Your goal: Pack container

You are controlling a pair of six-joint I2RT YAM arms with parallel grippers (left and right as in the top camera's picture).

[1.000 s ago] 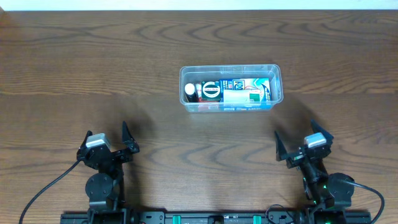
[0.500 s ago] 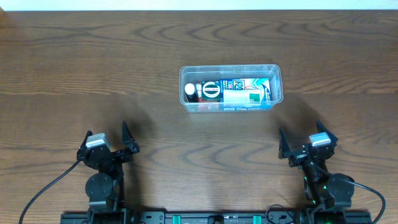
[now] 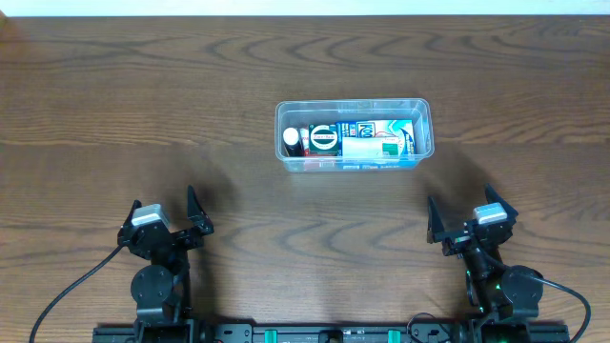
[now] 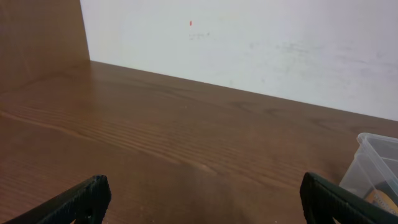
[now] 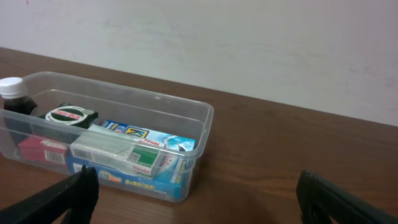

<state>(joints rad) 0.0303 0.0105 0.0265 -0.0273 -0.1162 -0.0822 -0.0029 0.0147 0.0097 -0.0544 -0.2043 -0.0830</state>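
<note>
The clear plastic container (image 3: pixel 425 116) sits at the table's middle, a little right of centre. It holds a white-capped dark bottle (image 3: pixel 291 139), a dark green box with a round white logo (image 3: pixel 324 139) and small boxes, one white and green (image 3: pixel 370 148). In the right wrist view the container (image 5: pixel 205 121) lies ahead and to the left, packed with the same items. Its corner shows at the far right of the left wrist view (image 4: pixel 372 163). My left gripper (image 3: pixel 163 211) and right gripper (image 3: pixel 464 211) are both open and empty, near the front edge, well apart from the container.
The brown wooden table (image 3: pixel 143 95) stretches to a white wall (image 5: pixel 249 43) at the back. A brown panel (image 4: pixel 37 37) stands at the far left in the left wrist view.
The right arm moved a little to the right between one second and half a second ago, then held still. The left arm and container have not moved.
</note>
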